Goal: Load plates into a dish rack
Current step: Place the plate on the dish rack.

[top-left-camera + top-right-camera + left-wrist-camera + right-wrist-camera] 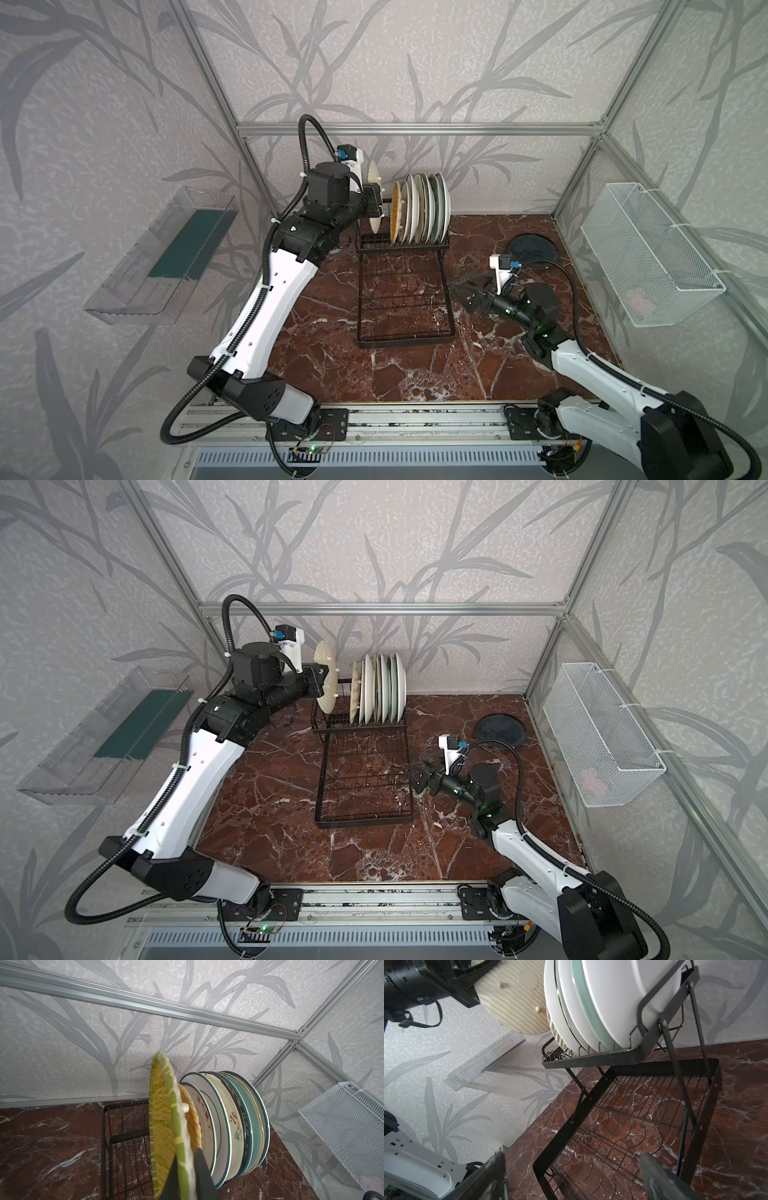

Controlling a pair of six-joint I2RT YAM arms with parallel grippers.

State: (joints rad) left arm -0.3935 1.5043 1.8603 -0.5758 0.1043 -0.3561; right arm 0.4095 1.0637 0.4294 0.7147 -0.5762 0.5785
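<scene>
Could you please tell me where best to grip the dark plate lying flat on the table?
Probably the near rim of the dark plate, approached from the robot's side by the right gripper: it lies flat, so only the edge gives fingers purchase.

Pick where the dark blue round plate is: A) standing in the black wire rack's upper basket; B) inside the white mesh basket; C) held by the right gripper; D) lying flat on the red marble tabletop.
D: the dark blue round plate lies flat on the red marble tabletop, beyond the open right gripper.
</scene>
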